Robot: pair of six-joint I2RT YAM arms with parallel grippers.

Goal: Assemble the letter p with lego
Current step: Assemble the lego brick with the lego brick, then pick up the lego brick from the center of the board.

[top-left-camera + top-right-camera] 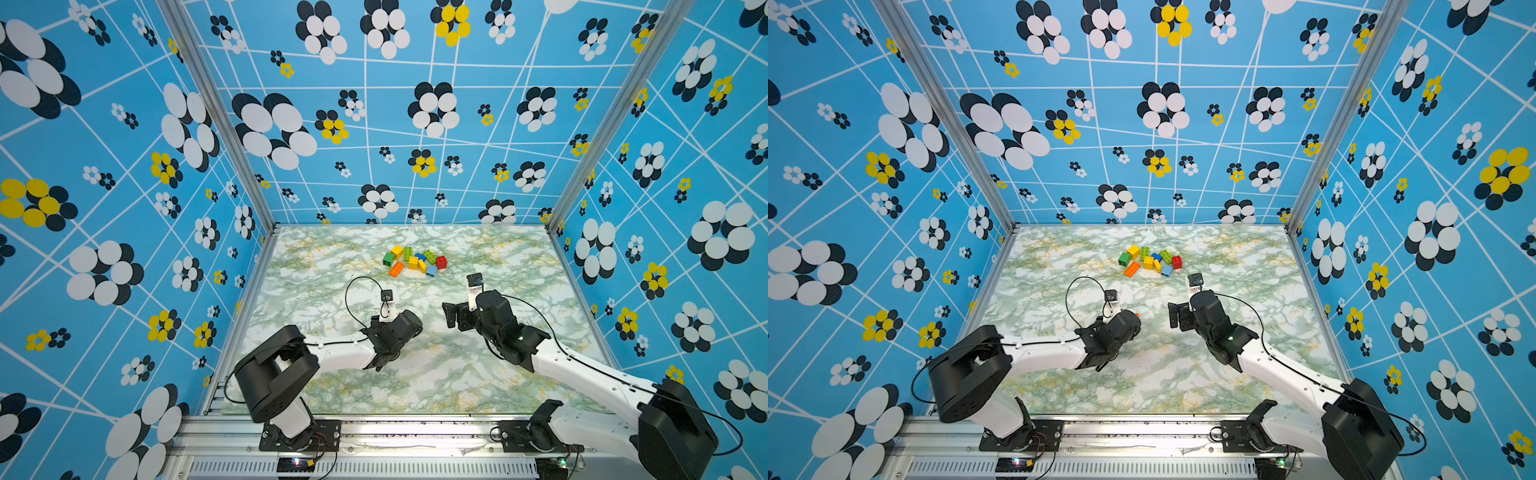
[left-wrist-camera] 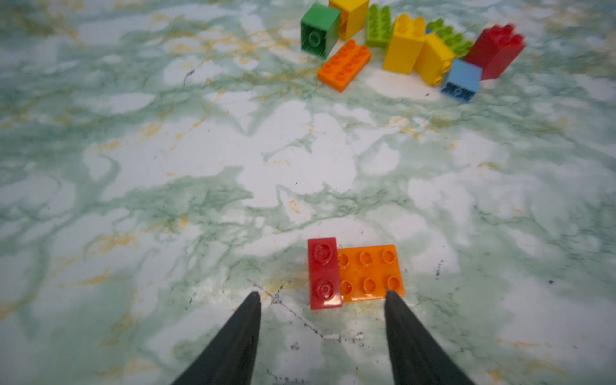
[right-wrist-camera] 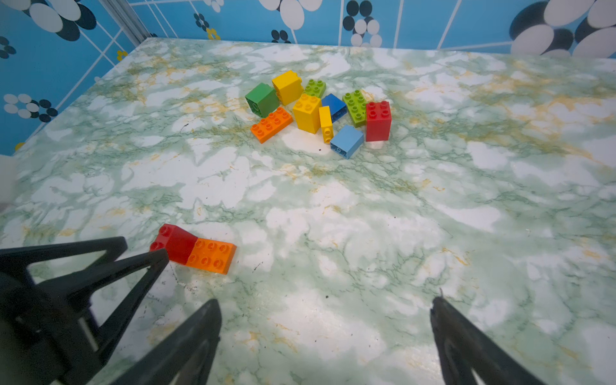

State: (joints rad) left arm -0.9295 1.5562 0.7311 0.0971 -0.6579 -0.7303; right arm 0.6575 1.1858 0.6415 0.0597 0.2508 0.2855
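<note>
Left wrist view: you see the left gripper [image 2: 321, 295] with its jaws parted and nothing between them; one fingertip [image 2: 390, 295] overlaps the near edge of the orange plate [image 2: 370, 271], and you cannot tell whether it touches.
Placed pair: the red brick [image 2: 324, 273] stands upright, flush against the orange plate, on the bench [image 2: 200, 166].
Right wrist view: the same pair appears as red brick [image 3: 175, 243] joined end-on to orange plate [image 3: 211, 255], just beside the left gripper [image 3: 146, 253].
Right gripper: you see the right gripper [image 3: 326, 306] spread wide, holding nothing, above bare bench [image 3: 366, 216].
Lego pile: the remaining lego [image 3: 320, 111] sits well apart from the placed pair, towards the far edge of the bench.
Pile contents: green cube [image 3: 262, 99], yellow cube [image 3: 287, 86], tall yellow brick [image 3: 307, 111], thin yellow brick [image 3: 326, 123], orange oblong brick [image 3: 271, 124], dark blue brick [image 3: 334, 106], light blue brick [image 3: 347, 140], two lime bricks [image 3: 356, 107], tall red brick [image 3: 378, 120].
Top views: in both top views the pile [image 1: 415, 259] [image 1: 1151, 261] lies beyond both arms; the placed pair is mostly hidden behind the left wrist.
</note>
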